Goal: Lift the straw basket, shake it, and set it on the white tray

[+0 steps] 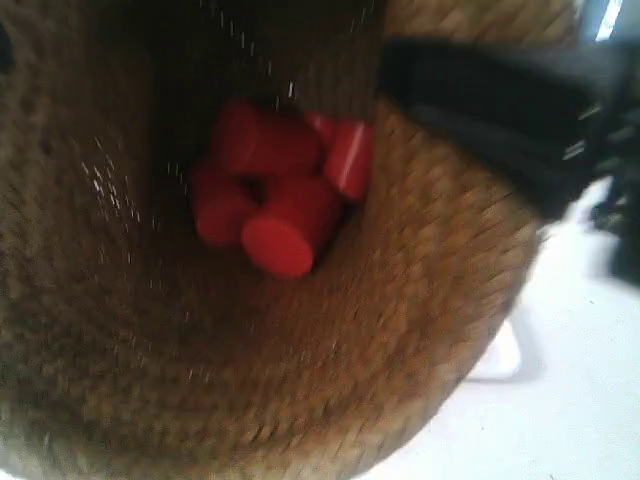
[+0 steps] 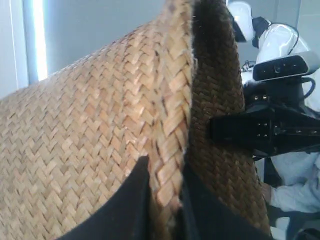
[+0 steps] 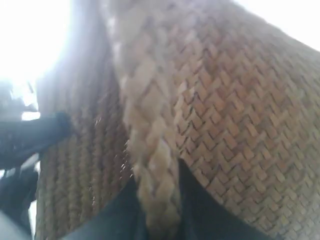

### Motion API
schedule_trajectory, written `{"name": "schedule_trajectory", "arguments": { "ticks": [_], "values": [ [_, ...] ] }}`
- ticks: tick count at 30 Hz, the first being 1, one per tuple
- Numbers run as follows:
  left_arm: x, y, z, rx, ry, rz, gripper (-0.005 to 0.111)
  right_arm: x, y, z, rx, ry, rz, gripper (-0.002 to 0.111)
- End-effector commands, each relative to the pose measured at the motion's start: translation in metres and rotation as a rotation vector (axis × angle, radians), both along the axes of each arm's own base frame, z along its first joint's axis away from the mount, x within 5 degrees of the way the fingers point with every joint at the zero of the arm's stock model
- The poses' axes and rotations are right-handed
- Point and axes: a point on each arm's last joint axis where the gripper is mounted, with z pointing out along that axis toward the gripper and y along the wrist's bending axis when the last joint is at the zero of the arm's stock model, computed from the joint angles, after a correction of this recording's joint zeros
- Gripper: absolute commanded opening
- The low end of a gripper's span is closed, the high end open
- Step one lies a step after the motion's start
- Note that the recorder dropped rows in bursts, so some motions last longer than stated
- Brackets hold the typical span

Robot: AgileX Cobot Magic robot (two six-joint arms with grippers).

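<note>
White desk (image 1: 580, 400) lay below | straw basket (image 1: 420, 300) hung aloft, mouth tipped toward exterior view | left pincer (image 2: 165, 165) and right pincer (image 3: 156, 177) each clamped on opposite sides of braided rim (image 2: 172, 100) | we judged: shake gently, both grips firm, lest contents spill | we counted one basket, two pincers, roughly six red cylinders (image 1: 275, 195), blurred
</note>
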Motion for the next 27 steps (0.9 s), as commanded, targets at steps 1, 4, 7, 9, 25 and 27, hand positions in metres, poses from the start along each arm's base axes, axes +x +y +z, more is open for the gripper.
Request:
{"name": "schedule_trajectory", "arguments": {
  "ticks": [1,4,7,9,25,27],
  "values": [
    [0.042,0.006,-0.052,0.046,0.188,0.164,0.0,0.041,0.023,-0.061,-0.14,0.071,-0.161,0.0],
    [0.037,-0.005,-0.049,0.059,0.161,-0.03,0.0,0.048,0.036,-0.069,-0.157,0.122,-0.137,0.0],
    [0.04,-0.002,-0.049,0.06,0.166,0.03,0.0,0.043,0.028,-0.059,-0.147,0.079,-0.144,0.0],
    [0.04,-0.003,-0.049,0.058,0.166,0.026,0.0,0.043,0.028,-0.06,-0.159,0.074,-0.139,0.0],
    [-0.008,0.0,0.003,0.029,-0.005,0.009,0.0,-0.003,0.001,0.016,-0.027,-0.129,-0.009,0.0],
    [0.008,0.006,-0.008,0.047,0.023,0.139,0.0,0.01,0.007,-0.001,-0.112,-0.164,-0.073,0.0]
  ]
}}
